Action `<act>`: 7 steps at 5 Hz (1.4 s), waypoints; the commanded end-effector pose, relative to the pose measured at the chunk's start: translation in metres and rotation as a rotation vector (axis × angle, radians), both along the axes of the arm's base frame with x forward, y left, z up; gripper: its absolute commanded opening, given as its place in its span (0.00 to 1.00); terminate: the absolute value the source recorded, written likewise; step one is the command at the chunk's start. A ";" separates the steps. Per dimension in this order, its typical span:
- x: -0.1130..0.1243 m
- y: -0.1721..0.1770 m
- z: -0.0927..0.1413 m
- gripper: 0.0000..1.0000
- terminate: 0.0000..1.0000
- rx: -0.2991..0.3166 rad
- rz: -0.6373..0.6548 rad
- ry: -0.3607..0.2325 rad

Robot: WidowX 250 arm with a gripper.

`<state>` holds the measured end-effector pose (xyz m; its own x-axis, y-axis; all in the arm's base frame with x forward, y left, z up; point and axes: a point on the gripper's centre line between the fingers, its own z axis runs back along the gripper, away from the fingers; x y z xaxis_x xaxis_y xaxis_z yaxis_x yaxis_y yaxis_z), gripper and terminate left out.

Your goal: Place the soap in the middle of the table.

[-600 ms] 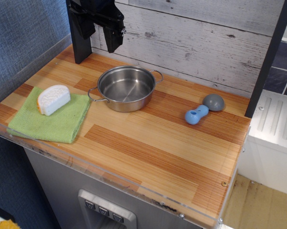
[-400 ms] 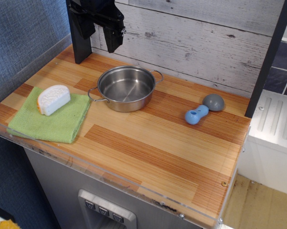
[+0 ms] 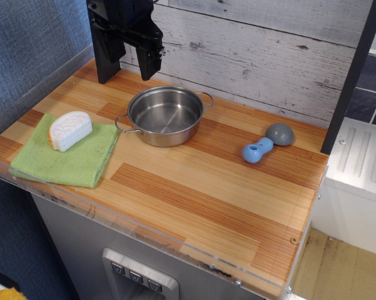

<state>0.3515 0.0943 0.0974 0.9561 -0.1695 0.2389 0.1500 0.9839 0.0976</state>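
While the soap [image 3: 69,130] lies untouched on the green cloth [image 3: 66,156], left of the pot [image 3: 166,115], the step in hand is, by my judgement, the approach and pickup. Working left to right with the pot as landmark: the cloth covers the table [image 3: 200,194] left of the pot and toward the front rim, with the soap resting on the cloth's rear half, apart from the pot's left handle. My gripper [image 3: 127,56] hangs above and behind the pot's left rim, near the plank wall, well apart from the soap; my fingers [image 3: 148,59] stand spread with a clear gap between them and hold nothing. Right of the pot lie the blue peanut-shaped piece [image 3: 257,150] and, just beside it, the grey dome [image 3: 280,133]; neither belongs to the task. The soap's bumpy white face points up and toward the camera, its curved orange-tan edge faces left and rearward, and its flat cut side faces the front. Its long axis runs roughly left to right, rising slightly toward the pot. To do the step well, I should travel left and forward from the pot, descend over the soap's centre, and close my fingers across the short axis, so the curved edge cannot roll out. I should avoid pinching the cloth. The open planks in front of the pot appear suitable as the placing spot.
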 end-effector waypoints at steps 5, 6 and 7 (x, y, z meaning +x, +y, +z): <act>-0.059 0.057 -0.032 1.00 0.00 0.068 -0.033 0.101; -0.062 0.066 -0.044 1.00 0.00 0.097 -0.032 0.129; -0.066 0.074 -0.053 1.00 0.00 0.108 -0.018 0.171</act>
<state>0.2823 0.1606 0.0280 0.9783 -0.2062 0.0183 0.2017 0.9693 0.1405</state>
